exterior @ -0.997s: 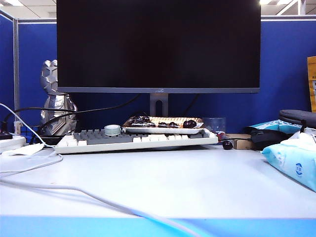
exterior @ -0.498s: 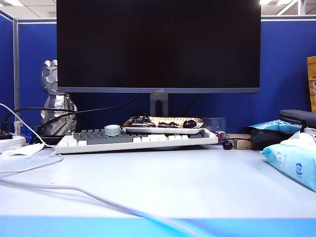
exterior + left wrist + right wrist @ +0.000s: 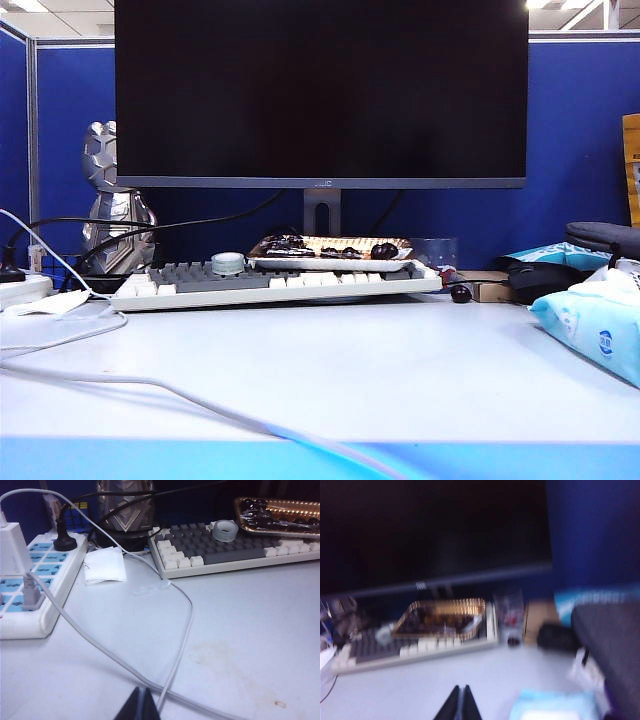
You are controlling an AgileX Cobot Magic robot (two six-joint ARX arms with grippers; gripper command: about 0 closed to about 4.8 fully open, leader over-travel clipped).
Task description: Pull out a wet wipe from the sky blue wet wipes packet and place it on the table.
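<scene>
Sky blue wet wipes packet (image 3: 598, 335) shows one round blue logo, unreadable; left gripper (image 3: 141, 703) and right gripper (image 3: 461, 702) have fingers pressed together over the table (image 3: 350, 370)

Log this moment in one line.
left gripper: shut, idle | right gripper: shut, over table | packet: untouched | wipe: not pulled

Sky blue wet wipes packet (image 3: 597, 328) lying on the table (image 3: 380, 370), off at its right side.

It is a soft, puffy pack, sky blue with white patches and a small round blue logo facing the front. It rests tilted, partly cut off by the exterior view's edge. The table is a pale grey-white top with a bright blue front edge. No pulled-out wipe is visible.
</scene>
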